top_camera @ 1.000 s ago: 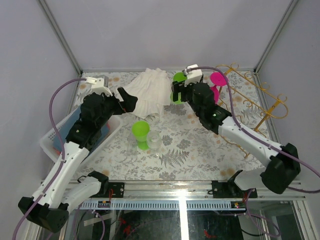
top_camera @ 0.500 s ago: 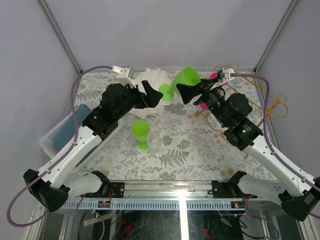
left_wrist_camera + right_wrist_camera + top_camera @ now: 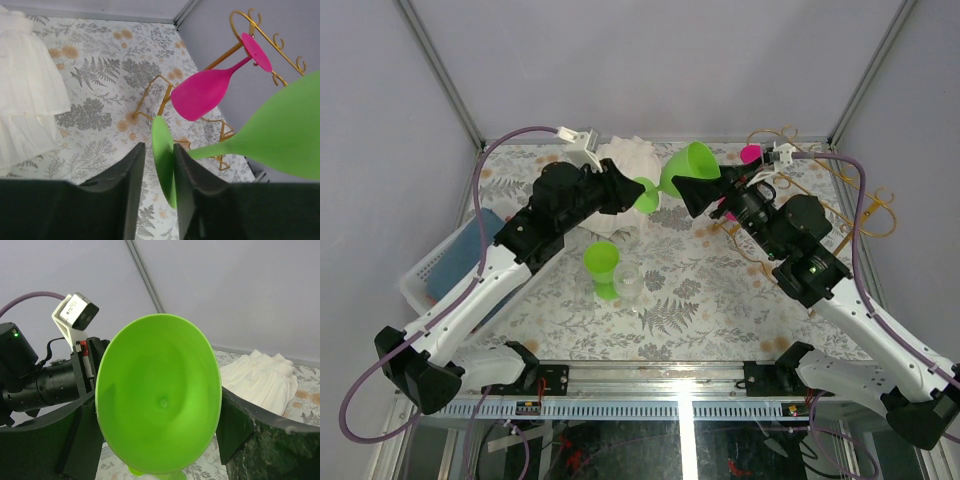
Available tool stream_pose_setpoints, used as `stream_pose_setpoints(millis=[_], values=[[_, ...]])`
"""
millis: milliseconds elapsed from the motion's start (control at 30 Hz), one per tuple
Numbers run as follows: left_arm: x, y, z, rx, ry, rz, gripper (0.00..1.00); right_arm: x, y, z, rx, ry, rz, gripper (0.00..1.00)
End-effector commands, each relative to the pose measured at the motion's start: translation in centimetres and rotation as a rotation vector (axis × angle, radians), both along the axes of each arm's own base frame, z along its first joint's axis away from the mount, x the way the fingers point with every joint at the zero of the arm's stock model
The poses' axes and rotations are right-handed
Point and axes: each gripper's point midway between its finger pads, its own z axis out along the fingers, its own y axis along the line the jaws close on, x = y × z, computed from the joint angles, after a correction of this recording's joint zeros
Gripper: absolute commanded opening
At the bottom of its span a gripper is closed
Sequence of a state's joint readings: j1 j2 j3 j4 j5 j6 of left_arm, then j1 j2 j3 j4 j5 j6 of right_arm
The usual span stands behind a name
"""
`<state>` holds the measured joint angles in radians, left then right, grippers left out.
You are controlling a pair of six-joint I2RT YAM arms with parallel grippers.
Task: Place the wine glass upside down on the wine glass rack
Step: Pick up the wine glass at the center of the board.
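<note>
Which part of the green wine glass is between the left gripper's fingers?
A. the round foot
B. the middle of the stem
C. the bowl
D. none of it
A: in the left wrist view, the round foot of the green wine glass stands edge-on between the two fingers of the left gripper, with the stem and bowl reaching away to the right.

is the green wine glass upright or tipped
Tipped sideways in the air: right pincer holds the green wine glass by its bowl, foot inside the left pincer.
</note>
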<state>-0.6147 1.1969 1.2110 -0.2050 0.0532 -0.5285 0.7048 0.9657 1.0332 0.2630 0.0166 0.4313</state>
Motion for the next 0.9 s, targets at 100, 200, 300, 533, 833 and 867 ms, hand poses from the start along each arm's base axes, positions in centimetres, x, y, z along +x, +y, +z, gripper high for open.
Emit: stream_pose_setpoints(millis=[100,200,300,533,833,867], values=[[-0.3,-0.4,3.5,-0.060,-0.093,-0.025,0.05,-1.3,-0.7,2.2,0.043,-0.081,0.011,0.81],[-0.4,0.0,3.5,-0.052,-0.101,-0.015,0.00,-1.1,-1.0,1.9,0.020,-0.080,-0.007,0.87],[-0.5,0.2,3.5,-0.038,-0.109,-0.017,0.00,-1.2,-1.3,1.5,-0.001,-0.071,-0.021,0.94],[-0.4,1.3,2.3,0.060,-0.130,0.007,0.00,-2.6,-3.3,-0.5,-0.109,-0.002,-0.048,0.99],[-1.7,1.0,2.0,0.293,-0.231,-0.034,0.00,-6.4,-5.1,-4.1,-0.393,0.151,0.047,1.00],[-2.0,0.7,1.9,0.322,-0.247,-0.040,0.00,-6.7,-5.4,-4.5,-0.413,0.176,0.050,0.99]])
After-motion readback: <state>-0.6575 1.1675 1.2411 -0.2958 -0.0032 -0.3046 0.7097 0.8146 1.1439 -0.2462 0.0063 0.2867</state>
